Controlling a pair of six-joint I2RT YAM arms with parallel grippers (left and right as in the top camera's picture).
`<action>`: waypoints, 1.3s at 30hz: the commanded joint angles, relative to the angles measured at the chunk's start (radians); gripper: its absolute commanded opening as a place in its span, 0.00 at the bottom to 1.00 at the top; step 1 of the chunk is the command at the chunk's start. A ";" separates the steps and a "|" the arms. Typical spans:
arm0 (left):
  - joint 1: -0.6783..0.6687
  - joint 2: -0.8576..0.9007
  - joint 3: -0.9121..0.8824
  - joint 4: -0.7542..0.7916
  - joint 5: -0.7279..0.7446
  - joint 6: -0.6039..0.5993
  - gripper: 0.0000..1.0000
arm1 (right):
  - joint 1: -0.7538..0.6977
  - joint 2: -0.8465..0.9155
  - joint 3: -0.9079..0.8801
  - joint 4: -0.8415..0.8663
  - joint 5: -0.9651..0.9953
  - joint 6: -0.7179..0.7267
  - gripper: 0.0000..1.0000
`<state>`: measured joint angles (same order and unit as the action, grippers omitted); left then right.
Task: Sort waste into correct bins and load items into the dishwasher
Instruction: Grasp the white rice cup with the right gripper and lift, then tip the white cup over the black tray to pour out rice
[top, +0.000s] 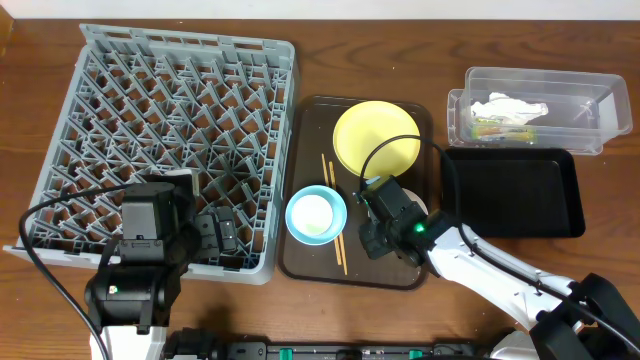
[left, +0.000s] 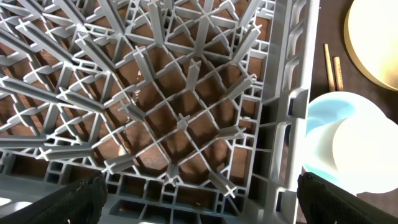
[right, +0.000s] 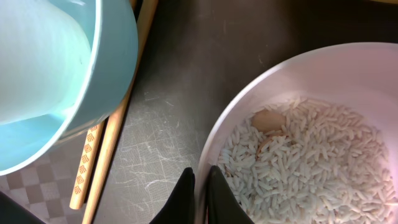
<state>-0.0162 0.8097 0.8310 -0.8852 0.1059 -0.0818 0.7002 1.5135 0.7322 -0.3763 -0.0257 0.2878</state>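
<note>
Mostly hidden overhead, cream-white bowl (right: 298, 74), rim pinched in right jaws, left jaws wide

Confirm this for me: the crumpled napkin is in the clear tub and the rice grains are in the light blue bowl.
One detail is wrong. The crumpled napkin is in the clear tub, but the rice grains are in the cream-white bowl, not the light blue bowl. The right wrist view shows this.
</note>
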 joint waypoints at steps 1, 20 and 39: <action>-0.002 -0.002 0.020 -0.002 0.006 -0.008 0.98 | 0.003 -0.005 0.016 -0.027 -0.028 0.034 0.01; -0.002 -0.002 0.020 -0.002 0.006 -0.008 0.98 | -0.318 -0.183 0.272 -0.288 -0.263 -0.010 0.01; -0.002 -0.002 0.020 -0.002 0.006 -0.008 0.98 | -0.915 0.017 0.266 -0.294 -1.014 -0.156 0.01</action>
<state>-0.0162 0.8097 0.8310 -0.8864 0.1059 -0.0818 -0.1669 1.4876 0.9833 -0.6724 -0.8780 0.1738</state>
